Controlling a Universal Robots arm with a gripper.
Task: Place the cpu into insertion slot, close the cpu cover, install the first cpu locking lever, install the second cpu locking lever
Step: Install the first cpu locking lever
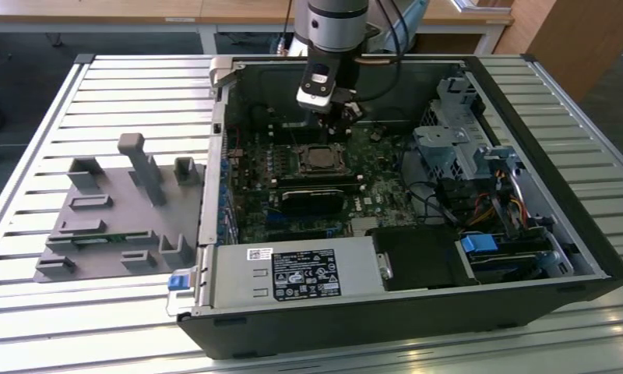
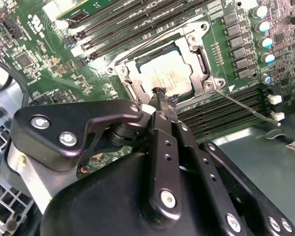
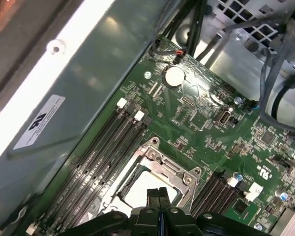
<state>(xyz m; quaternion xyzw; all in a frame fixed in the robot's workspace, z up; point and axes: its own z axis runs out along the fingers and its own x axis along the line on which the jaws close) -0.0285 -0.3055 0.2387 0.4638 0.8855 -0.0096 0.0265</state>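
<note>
The cpu (image 2: 162, 73) lies flat in the insertion slot (image 1: 320, 158) on the green board, its pale metal face up. The silvery cpu cover (image 2: 192, 43) lies down around it as a frame. From the socket's corner a thin metal locking lever (image 2: 243, 107) sticks out over the memory slots. My gripper (image 2: 164, 96) hovers just above the socket's edge, its black fingers pressed together with nothing between them. In the first wrist view the gripper (image 3: 159, 192) hangs over the cpu (image 3: 137, 192) and the cover (image 3: 164, 167). In the exterior view the gripper (image 1: 338, 117) is just behind the socket.
Long black memory slots (image 2: 137, 19) flank the socket on both sides. A black block (image 1: 311, 199) sits in front of it, and a power supply (image 1: 290, 274) nearer the case front. Cables (image 1: 478, 202) and drive cages fill the exterior view's right. A grey fixture tray (image 1: 114, 210) lies outside the case.
</note>
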